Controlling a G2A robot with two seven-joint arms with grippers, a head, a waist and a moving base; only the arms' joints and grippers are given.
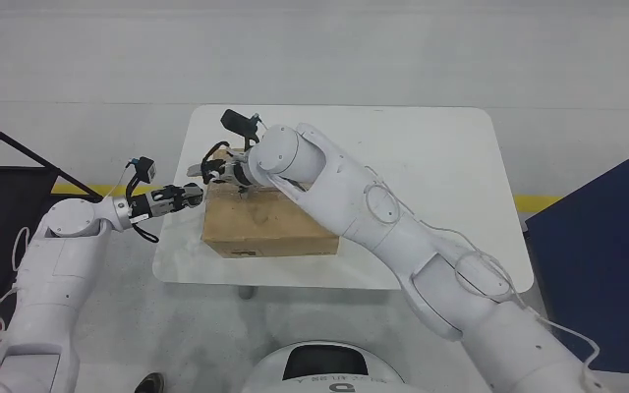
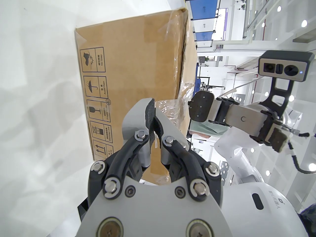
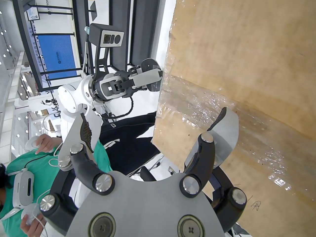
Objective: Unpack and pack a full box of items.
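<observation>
My box (image 1: 265,224) is plain brown cardboard, flaps closed, with crinkled clear tape (image 3: 197,99) over the top seam. It lies flat on the table (image 1: 442,167), towards my left and the near edge. The left end wall bears black handling symbols (image 2: 97,99).

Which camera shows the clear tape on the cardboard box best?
The right wrist view: the clear tape runs shiny across the top of the cardboard box, close up. The left wrist view catches its crinkled end; in the top view an arm hides most.
</observation>
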